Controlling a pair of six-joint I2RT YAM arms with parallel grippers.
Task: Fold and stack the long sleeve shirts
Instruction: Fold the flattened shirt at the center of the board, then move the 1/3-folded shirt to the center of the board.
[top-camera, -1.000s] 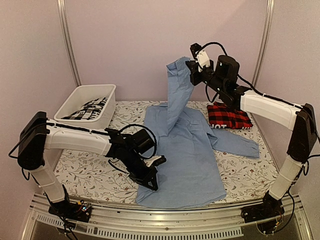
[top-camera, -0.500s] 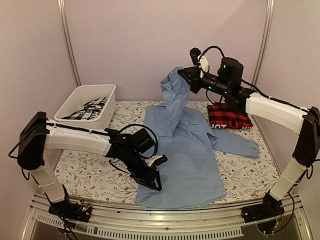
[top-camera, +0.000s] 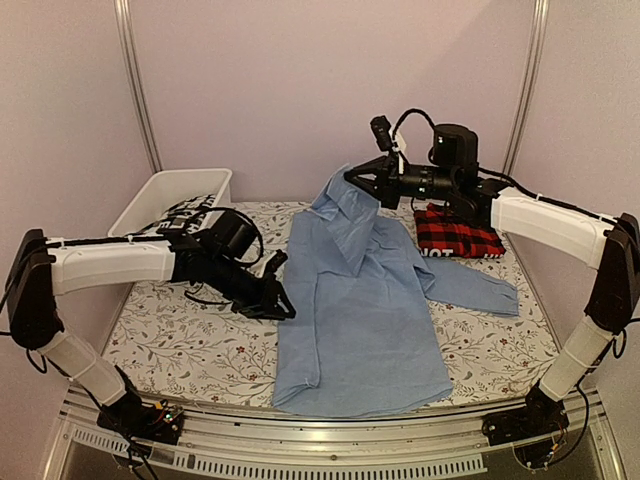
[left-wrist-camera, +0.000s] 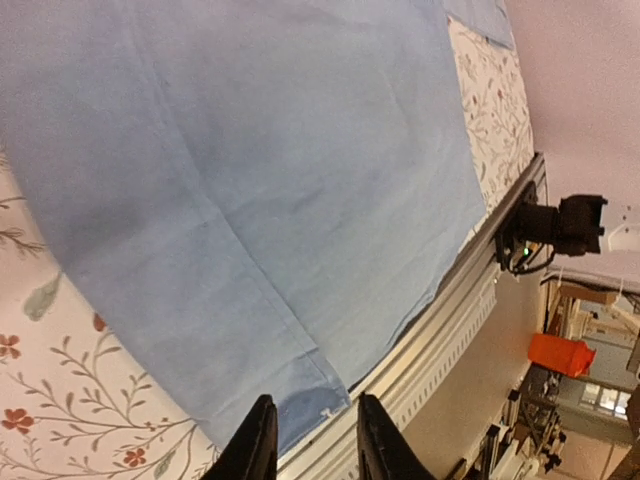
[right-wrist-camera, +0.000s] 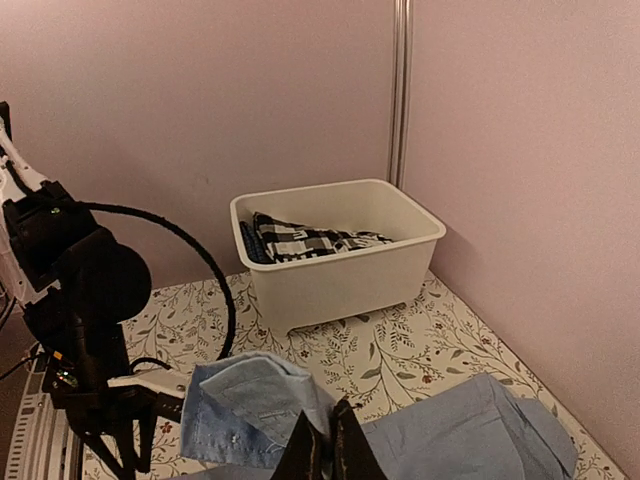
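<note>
The light blue shirt (top-camera: 370, 310) lies spread flat on the floral table, and it also shows in the left wrist view (left-wrist-camera: 280, 180). My right gripper (top-camera: 355, 180) is shut on one of its sleeves and holds the cuff (right-wrist-camera: 245, 410) up over the shirt's upper left. In the right wrist view the right gripper (right-wrist-camera: 323, 452) pinches blue cloth. The red-and-black plaid shirt (top-camera: 455, 235) lies folded at the back right, below the right arm. My left gripper (top-camera: 272, 300) is open and empty, low beside the blue shirt's left edge. In its wrist view the left gripper (left-wrist-camera: 312, 445) points at the shirt's near hem corner.
A white bin (top-camera: 170, 200) holding black-and-white checked cloth stands at the back left, also in the right wrist view (right-wrist-camera: 340, 250). The metal front rail (left-wrist-camera: 450, 320) runs along the table's near edge. The blue shirt's other sleeve (top-camera: 470, 285) lies out to the right.
My left gripper has left the shirt's near left hem and drawn back up and left, beside the shirt's edge. My right gripper has come down and left with the sleeve.
</note>
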